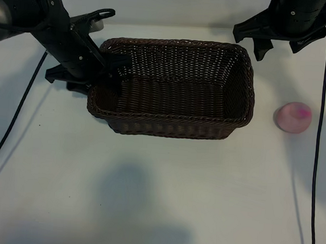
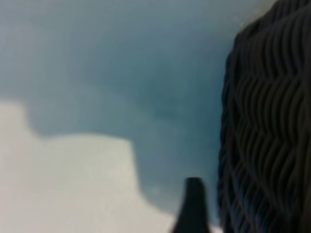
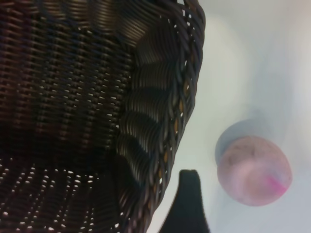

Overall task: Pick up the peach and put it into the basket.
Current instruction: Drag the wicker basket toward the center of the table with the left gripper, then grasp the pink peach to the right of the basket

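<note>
My left jaws (image 1: 101,74) sit at the left end wall of the basket (image 1: 168,128), one finger over the braided rim and into the basket, the other outside it. From the outside camera I cannot tell how far apart they stand, and nothing is held in them. The peach lies well away from them, past the whole length of the basket.

The basket is a deep, dark-brown wicker rectangle, long axis running left to right across the white counter (image 1: 144,200), and it holds nothing.

My right jaws (image 1: 281,38) hang spread wide and empty above the basket's far right corner. The peach (image 1: 293,117) rests on the counter just beyond the basket's right end, apart from it, below and slightly outward of these jaws. My right arm is clearly nearer.

The peach is small, round, matte pale pink with a magenta blotch.
</note>
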You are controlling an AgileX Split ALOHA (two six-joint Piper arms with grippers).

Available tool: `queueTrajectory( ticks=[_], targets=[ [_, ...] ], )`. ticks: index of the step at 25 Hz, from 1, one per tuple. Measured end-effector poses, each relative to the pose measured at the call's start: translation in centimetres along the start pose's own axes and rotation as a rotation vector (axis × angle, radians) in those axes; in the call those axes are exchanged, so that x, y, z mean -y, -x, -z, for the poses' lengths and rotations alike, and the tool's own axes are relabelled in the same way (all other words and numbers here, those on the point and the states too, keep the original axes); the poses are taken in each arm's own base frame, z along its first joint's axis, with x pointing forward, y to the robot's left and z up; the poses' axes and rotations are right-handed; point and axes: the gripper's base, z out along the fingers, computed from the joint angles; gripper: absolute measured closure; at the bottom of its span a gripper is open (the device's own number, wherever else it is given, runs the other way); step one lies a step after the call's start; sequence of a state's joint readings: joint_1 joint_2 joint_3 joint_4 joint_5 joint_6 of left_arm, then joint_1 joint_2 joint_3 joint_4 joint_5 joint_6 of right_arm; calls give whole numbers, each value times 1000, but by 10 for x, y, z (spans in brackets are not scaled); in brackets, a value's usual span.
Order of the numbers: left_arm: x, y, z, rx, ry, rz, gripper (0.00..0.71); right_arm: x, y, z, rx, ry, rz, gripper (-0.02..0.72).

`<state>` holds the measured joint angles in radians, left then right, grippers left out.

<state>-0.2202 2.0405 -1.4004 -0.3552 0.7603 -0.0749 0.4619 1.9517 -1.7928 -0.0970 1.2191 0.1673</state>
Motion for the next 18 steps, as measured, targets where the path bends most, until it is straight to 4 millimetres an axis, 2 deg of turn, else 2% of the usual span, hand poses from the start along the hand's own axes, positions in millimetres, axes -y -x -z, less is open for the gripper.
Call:
queueTrajectory(
  ticks=[2, 4, 6, 14, 18],
  targets=[
    [0, 0, 7, 6, 14, -8, 70, 0, 0, 0, 0, 0, 0, 115],
    [1, 0, 18, 21, 35, -19, 60, 0, 0, 0, 0, 0, 0, 115],
    [2, 0, 32, 45, 54, -41, 69, 0, 0, 0, 0, 0, 0, 115],
    [17, -5, 112, 217, 39, -100, 121, 0, 0, 0, 0, 0, 0, 115],
    [18, -9, 139, 283, 69, -91, 124, 0, 0, 0, 0, 0, 0, 115]
  ],
)
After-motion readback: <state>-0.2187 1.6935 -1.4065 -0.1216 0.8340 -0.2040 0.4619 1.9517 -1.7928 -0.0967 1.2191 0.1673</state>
